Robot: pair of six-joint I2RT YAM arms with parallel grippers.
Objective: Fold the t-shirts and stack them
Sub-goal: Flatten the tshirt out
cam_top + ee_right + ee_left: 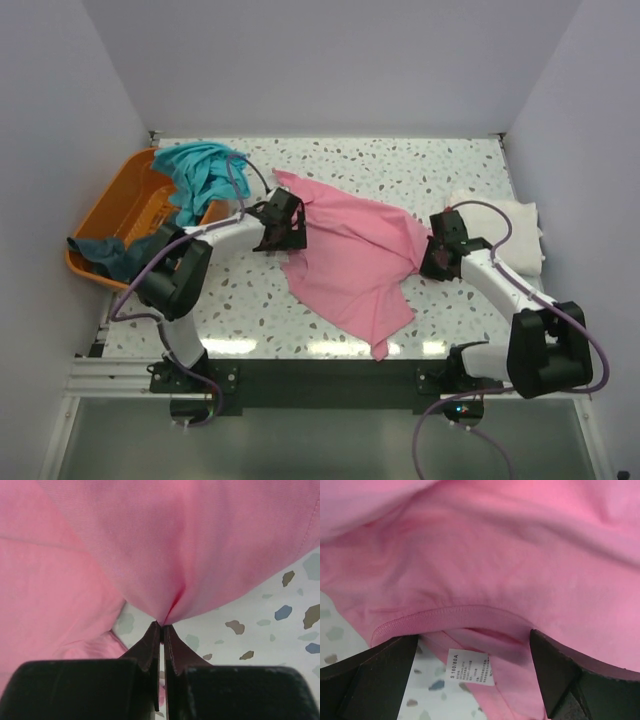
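The pink t-shirt lies spread and rumpled across the middle of the table. My left gripper is open at its left edge; in the left wrist view the collar and white size label lie between the fingers. My right gripper is shut on a pinch of pink cloth at the shirt's right edge, lifting it a little. The cream-white t-shirt lies folded at the right. The teal t-shirt hangs over the orange basket's rim. The dark slate-blue t-shirt lies in the basket.
The orange plastic basket stands at the table's left edge. White walls close in the back and both sides. The speckled tabletop shows in front of the shirt.
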